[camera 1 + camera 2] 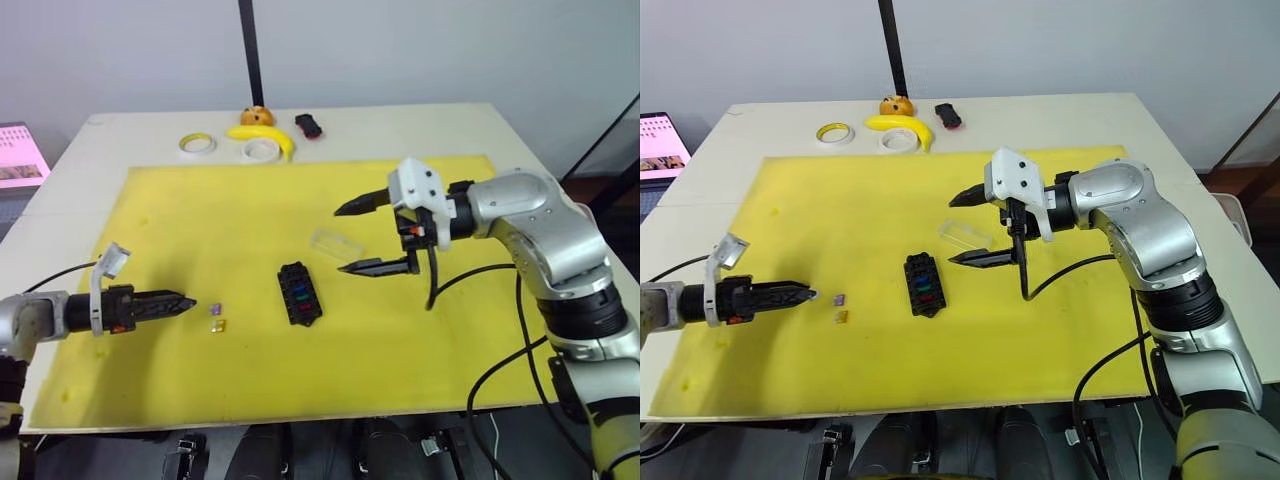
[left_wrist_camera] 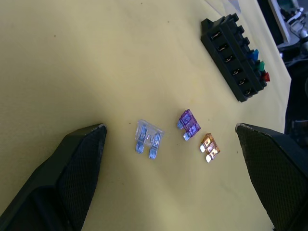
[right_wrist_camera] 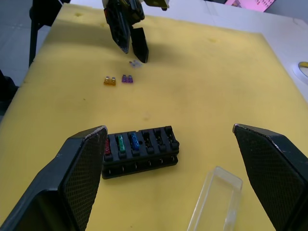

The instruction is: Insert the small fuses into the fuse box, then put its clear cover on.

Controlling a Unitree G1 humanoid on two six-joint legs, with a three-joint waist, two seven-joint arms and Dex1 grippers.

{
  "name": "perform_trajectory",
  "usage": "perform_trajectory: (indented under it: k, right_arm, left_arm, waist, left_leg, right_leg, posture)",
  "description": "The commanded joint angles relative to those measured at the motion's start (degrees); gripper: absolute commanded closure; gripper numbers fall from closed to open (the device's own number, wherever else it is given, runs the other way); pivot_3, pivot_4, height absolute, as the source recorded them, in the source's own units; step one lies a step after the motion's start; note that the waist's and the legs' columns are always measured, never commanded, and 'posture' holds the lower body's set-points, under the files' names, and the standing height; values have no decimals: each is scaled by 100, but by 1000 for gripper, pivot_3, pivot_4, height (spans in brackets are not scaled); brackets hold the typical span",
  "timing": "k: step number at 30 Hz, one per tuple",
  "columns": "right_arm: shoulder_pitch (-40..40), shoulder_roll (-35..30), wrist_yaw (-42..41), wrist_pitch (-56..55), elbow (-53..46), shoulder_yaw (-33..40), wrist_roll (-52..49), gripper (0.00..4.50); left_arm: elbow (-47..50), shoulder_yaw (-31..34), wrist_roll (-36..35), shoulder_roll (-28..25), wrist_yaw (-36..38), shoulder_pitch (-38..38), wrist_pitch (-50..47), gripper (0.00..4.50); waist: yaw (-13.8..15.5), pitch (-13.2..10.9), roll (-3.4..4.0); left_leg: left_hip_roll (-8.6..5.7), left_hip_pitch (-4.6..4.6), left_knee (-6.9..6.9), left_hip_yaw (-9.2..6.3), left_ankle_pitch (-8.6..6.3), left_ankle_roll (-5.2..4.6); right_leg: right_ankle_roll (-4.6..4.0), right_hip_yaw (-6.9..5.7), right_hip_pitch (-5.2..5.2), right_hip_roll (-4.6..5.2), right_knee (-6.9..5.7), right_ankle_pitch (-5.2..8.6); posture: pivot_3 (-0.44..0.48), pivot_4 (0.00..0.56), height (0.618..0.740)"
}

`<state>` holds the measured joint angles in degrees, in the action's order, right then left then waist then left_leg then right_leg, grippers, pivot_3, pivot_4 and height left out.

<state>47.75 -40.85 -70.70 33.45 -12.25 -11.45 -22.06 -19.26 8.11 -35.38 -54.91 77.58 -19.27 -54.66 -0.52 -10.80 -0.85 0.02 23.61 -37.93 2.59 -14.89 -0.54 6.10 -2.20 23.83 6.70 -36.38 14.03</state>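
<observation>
Red, green and blue fuses (image 3: 120, 144) already sit in the fuse box (image 1: 298, 293). Beside it, three loose fuses (image 2: 179, 135) and the clear cover (image 3: 215, 200) wait. Both the left gripper (image 2: 171, 180) and right gripper (image 3: 168, 180) gape wide, empty.

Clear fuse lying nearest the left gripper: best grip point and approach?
Grip the clear fuse by its plastic head, the wider block end, coming straight down from above. It lies flat on the yellow mat, blades toward the left gripper, whose fingers already stand open either side. The purple fuse sits close, so close carefully.
</observation>
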Motion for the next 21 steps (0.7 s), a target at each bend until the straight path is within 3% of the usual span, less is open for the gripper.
perform_trajectory:
  k: [1, 21]
  right_arm:
    - [143, -53, 51, -84, -166, 52, 64, 73]
    - [110, 56, 181, -390, 105, -124, 452, 73]
  left_arm:
    - [82, -187, 4, 110, 37, 19, -97, 0]
    - [310, -115, -130, 189, -13, 102, -451, 0]
  waist:
    - [1, 0, 0]
    - [-4, 0, 1]
  left_leg:
    - [-1, 0, -1, 0, -1, -2]
    - [-7, 0, -2, -1, -5, -8]
  right_leg:
    - [0, 0, -2, 2, 1, 0]
    - [1, 0, -6, 10, 6, -1]
  posture:
    - [0, 150, 740]
    - [0, 150, 740]
